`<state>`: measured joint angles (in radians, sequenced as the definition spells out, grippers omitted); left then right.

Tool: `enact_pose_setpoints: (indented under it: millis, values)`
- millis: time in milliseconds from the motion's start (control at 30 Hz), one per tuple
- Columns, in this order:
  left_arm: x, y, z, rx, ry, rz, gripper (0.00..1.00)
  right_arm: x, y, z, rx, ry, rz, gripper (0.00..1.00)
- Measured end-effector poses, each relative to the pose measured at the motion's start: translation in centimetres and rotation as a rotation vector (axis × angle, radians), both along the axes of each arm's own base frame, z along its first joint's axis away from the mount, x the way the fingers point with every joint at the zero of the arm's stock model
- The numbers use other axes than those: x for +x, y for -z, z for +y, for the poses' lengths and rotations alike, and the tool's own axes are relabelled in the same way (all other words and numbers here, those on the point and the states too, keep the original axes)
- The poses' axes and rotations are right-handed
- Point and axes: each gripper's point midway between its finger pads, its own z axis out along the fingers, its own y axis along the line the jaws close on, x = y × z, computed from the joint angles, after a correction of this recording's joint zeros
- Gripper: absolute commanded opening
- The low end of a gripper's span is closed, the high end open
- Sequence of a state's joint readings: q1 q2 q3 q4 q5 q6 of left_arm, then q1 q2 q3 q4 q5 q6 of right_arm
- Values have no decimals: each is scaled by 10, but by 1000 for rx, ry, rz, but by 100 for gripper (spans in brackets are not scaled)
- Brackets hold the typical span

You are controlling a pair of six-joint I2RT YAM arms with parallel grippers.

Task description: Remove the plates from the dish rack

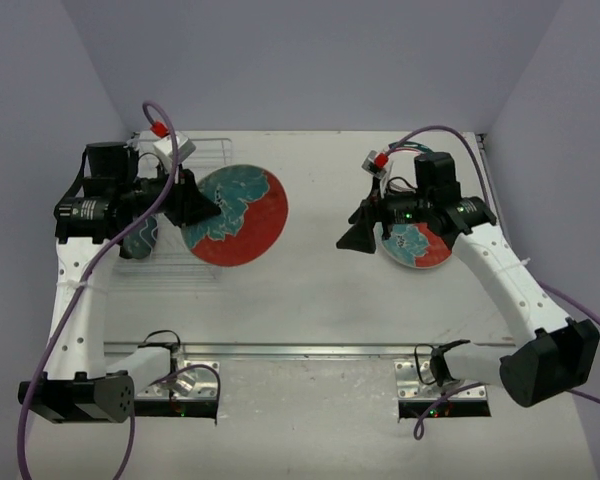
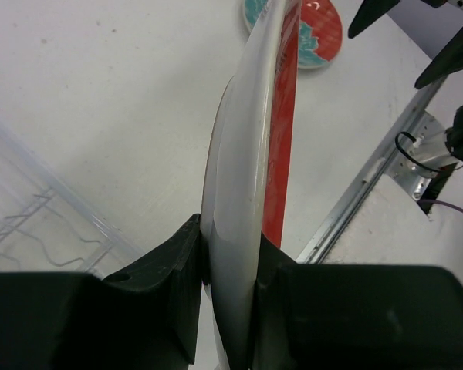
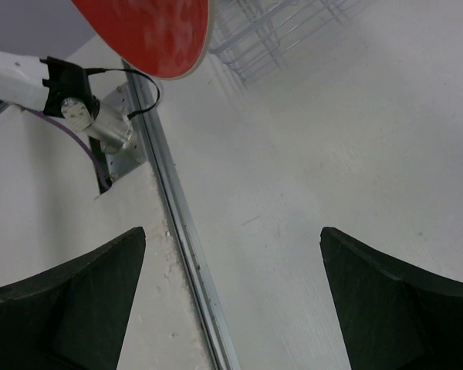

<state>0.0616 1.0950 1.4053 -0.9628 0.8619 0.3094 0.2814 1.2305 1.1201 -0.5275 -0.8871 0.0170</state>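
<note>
My left gripper (image 1: 193, 205) is shut on the rim of a large red-rimmed plate with a teal pattern (image 1: 238, 215) and holds it tilted above the table, just right of the wire dish rack (image 1: 212, 150). In the left wrist view the plate (image 2: 251, 154) runs edge-on between the gripper's (image 2: 228, 266) shut jaws. A teal-blue plate (image 1: 140, 238) stands in the rack under the left arm. A smaller red and teal plate (image 1: 423, 246) lies flat on the table at the right. My right gripper (image 1: 359, 236) is open and empty just left of it.
The rack's wires show in the left wrist view (image 2: 31, 223) and the right wrist view (image 3: 270, 35). A metal rail (image 1: 300, 350) runs along the table's near edge past both arm bases. Purple cables hang beside both arms.
</note>
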Motion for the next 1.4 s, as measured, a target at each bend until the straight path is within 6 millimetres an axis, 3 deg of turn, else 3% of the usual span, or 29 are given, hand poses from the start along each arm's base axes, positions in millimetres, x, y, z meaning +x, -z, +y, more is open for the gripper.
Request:
enact_pose_setpoints:
  millis: [267,467,700,900,1000,1100,1133,1200,1267,1300,1367,1400]
  values:
    - [-26,12,-36,-41,185,56,0,-30,25,44,-37,-183,94,87]
    - [-46,33,-53,-38,273,129,0,-29,21,63,-18,-231,150,79]
    - [-49,45,-52,-28,281,157,0,-41,15,80,1,-293,164,53]
    - [-50,48,-52,-28,287,162,0,-49,23,89,-1,-328,217,38]
    - [-51,50,-52,-27,289,167,0,-50,23,92,-1,-335,229,23]
    - [-51,49,-53,-29,292,166,3,-47,20,95,4,-341,231,0]
    - [-52,49,-53,-36,293,173,5,-44,20,96,0,-338,221,0]
    - [-54,49,-53,-45,281,199,13,-43,22,96,-4,-339,223,0]
    - [-54,50,-53,-47,276,208,44,-44,23,97,-5,-341,230,0]
    - [-54,49,-53,-50,278,208,44,-44,23,97,-4,-340,233,0]
    - [-51,45,-55,-54,285,173,83,-44,23,93,-3,-325,278,0]
    - [-50,43,-55,-55,283,159,96,-45,24,91,-4,-319,304,0]
